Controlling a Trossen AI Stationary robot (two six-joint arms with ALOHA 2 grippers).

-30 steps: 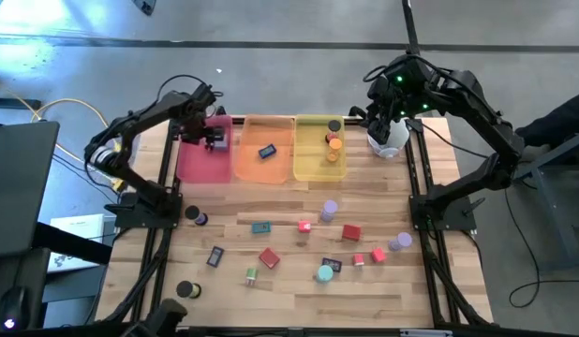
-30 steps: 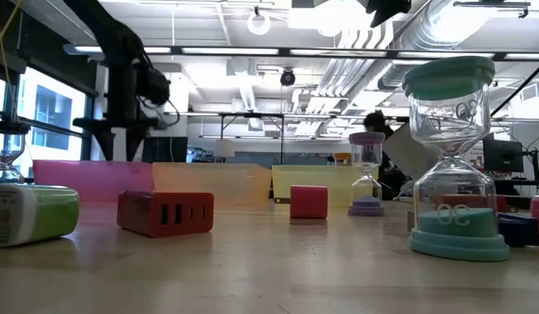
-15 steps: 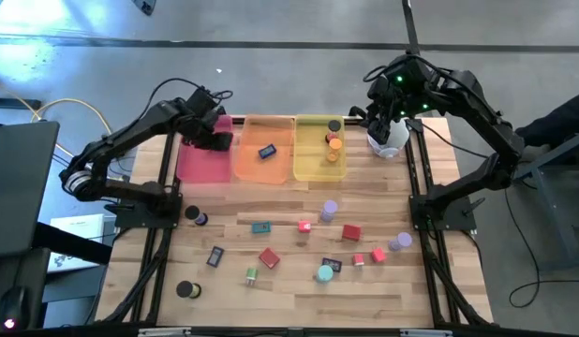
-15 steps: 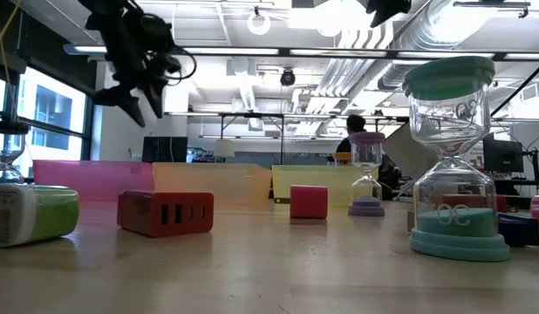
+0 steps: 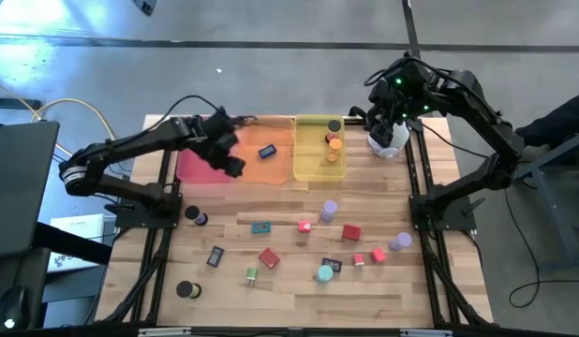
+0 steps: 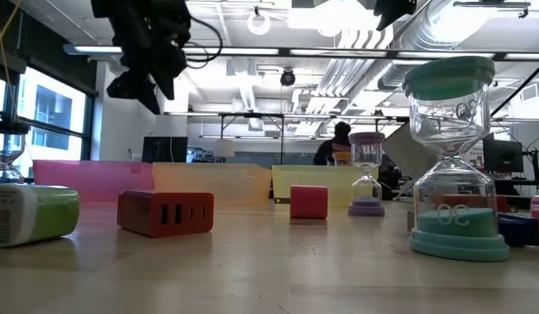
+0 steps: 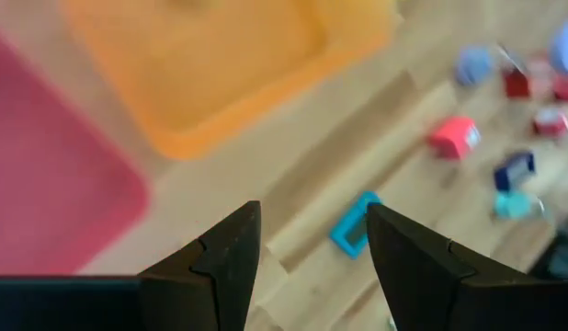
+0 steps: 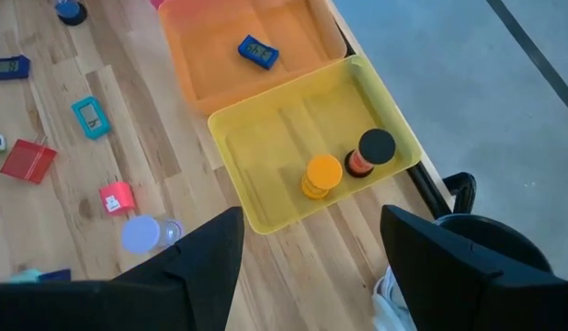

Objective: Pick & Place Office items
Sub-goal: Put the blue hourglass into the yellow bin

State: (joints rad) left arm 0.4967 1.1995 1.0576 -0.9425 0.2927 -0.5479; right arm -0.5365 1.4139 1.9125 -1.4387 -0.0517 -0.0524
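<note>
Several small office items lie scattered on the wooden table point(image 5: 289, 300): a teal rectangle point(image 5: 261, 227), red cubes point(image 5: 351, 232), purple cylinders point(image 5: 329, 208), black cylinders point(image 5: 194, 215) and a green one point(image 5: 251, 275). My left gripper point(image 5: 231, 159) hangs open and empty above the seam between the pink tray point(image 5: 198, 161) and the orange tray point(image 5: 266, 168). In the left wrist view the left gripper point(image 7: 312, 248) has nothing between its fingers. My right gripper point(image 8: 312, 225) waits open and empty, high over the table's far right corner, by the yellow tray point(image 8: 266, 156).
The three trays stand side by side along the far edge. The orange one holds a dark blue rectangle point(image 5: 267, 151); the yellow tray point(image 5: 308, 164) holds a black cylinder point(image 5: 334, 126) and an orange one point(image 5: 334, 145). A white rounded device point(image 5: 388, 140) sits under the right arm.
My left gripper has swung from over the pink tray toward the table's right and near edges, rising and rolling as it went. It now hangs over the seam between the pink and orange trays. Its fingers stay open.
</note>
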